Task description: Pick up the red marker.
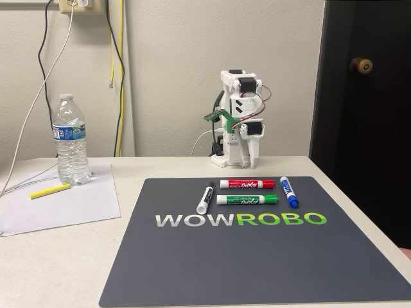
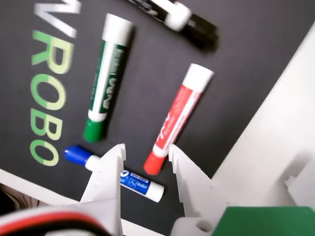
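1. The claw (image 2: 145,155) is standing with its jaws spread moderately wide and gripping nothing; in the wrist view its two white fingertips are hanging above the dark mat (image 2: 236,44).
2. The red marker (image 2: 178,118) is lying flat on the mat, running away from the claw at a slant, its red cap end sitting just beside the right fingertip as the wrist view shows it, and partly inside the gap.
3. The blue marker (image 2: 113,174) is lying crosswise under the left fingertip, very near the red cap. I judge this the main risk: a straight descent could be catching blue along with red, or nudging it.
4. Since the red marker is lying slanted to the jaws, closing on its cap end could be rolling or pivoting it out of the grip.
5. The green marker (image 2: 104,78) is lying further out, left of the claw's line, and looks less likely to interfere.
6. Counting in the fixed view: four markers, one each of red (image 1: 247,183), green (image 1: 247,199), blue (image 1: 289,191) and black (image 1: 205,197); one water bottle (image 1: 69,138); one yellow highlighter (image 1: 49,190); one sheet of paper (image 1: 64,208).
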